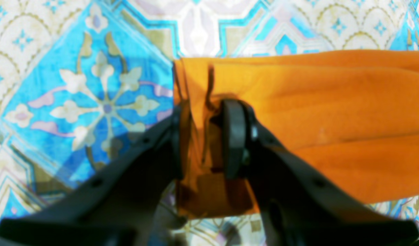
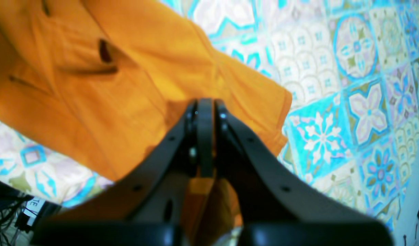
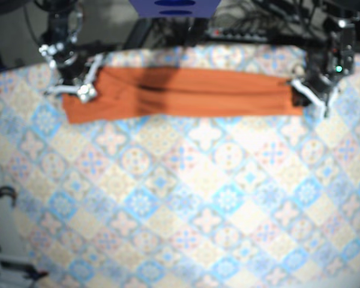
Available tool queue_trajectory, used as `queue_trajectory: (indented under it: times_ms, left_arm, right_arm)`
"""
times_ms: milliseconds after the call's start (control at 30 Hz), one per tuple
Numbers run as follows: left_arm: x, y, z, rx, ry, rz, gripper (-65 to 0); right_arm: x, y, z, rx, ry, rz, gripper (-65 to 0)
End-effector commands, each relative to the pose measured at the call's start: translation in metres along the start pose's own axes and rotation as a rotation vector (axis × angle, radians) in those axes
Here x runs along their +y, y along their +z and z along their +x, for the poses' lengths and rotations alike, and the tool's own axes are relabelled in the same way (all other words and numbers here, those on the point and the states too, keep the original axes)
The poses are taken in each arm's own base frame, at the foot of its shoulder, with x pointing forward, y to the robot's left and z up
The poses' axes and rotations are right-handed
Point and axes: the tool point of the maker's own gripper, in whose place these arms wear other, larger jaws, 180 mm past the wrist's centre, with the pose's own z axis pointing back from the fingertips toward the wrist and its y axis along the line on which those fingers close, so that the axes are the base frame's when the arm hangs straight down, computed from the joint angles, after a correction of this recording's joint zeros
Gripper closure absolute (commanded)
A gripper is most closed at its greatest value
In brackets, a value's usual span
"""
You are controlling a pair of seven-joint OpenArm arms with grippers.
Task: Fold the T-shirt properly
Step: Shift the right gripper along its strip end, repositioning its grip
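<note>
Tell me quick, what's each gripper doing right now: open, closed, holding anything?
Left gripper: part open over a bunched end of the orange T-shirt.
Right gripper: closed, pinching the T-shirt's other end.

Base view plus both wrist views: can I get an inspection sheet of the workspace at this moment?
Surface: patterned tablecloth, blue and cream tiles, lying flat.
Job's things: orange T-shirt, folded into a long band along the far edge, held by the right arm only.
Clutter: nothing seen.
Grippers: left claw is part open over one bunched end of the band; right claw is closed on the other end.
Cables: dark cables behind the table; a cable loop at the base view's left edge.
Surroundings: blue object past the far edge; the rest is too blurred to tell.
</note>
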Motion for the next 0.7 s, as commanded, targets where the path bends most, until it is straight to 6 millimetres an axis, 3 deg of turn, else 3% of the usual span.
queue_trajectory:
  times_ms: [0, 267, 667]
  left_arm:
    - [0.010, 0.004, -0.013, 0.066, -0.020, 0.032, -16.0]
    - [0.010, 0.004, -0.013, 0.066, -0.020, 0.032, -16.0]
    - [0.010, 0.004, -0.013, 0.066, -0.020, 0.032, -16.0]
  right_arm:
    - [-0.006, 0.002, 0.007, -0.028, 0.005, -0.017, -1.1]
    - [-0.006, 0.002, 0.009, -0.033, 0.002, -0.019, -0.7]
    - [-0.027, -0.013, 0.047, -0.119, 0.016, -0.059, -0.7]
